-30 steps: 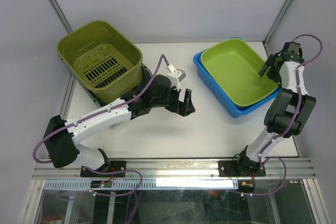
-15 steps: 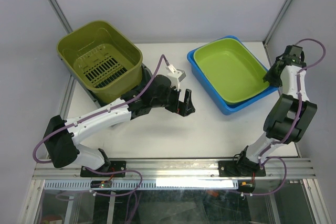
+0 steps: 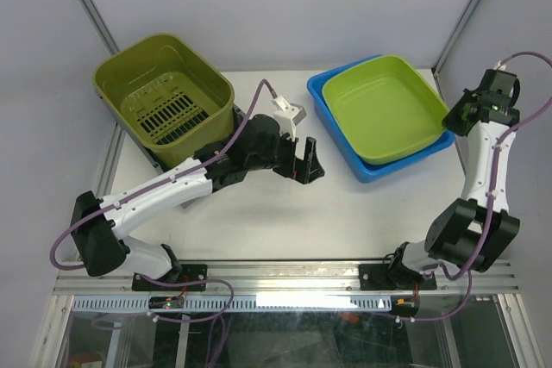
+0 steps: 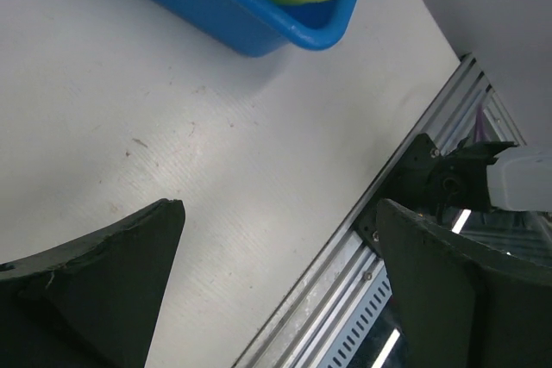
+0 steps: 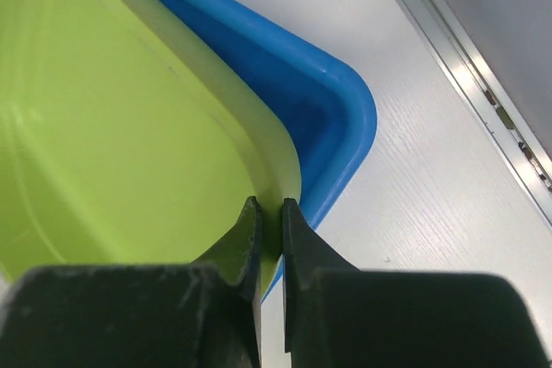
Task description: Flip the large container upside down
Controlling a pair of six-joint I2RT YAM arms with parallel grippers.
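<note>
Top external: green tray [image 3: 384, 108] raised further; right fingers [image 5: 246, 247] pinch rim.

green tray [image 3: 384, 105] lifted rightward, left arm [image 3: 172, 185] almost still

— What are you holding?

— My claw [image 5: 269, 206] is clamped on the rim of the green tray [image 5: 129, 127]. One finger is inside its wall and the other outside, with the lip squeezed between the tips.

— Which part of the rim?

— Right where the tray's corner curves round.

— What's around the tray?

— A blue tub [image 5: 332, 105]. The tray sits in it, and the tub's rounded corner pokes out just to the right of the tray's corner.

— And beyond that?

— White table [image 5: 431, 221] on the tray's right, past the tub. A metal rail [image 5: 470, 75] runs diagonally along the table's edge, well apart from the tray.

— The tray's inside?

— Smooth and glossy, with a soft bend where the wall meets the floor.
</note>
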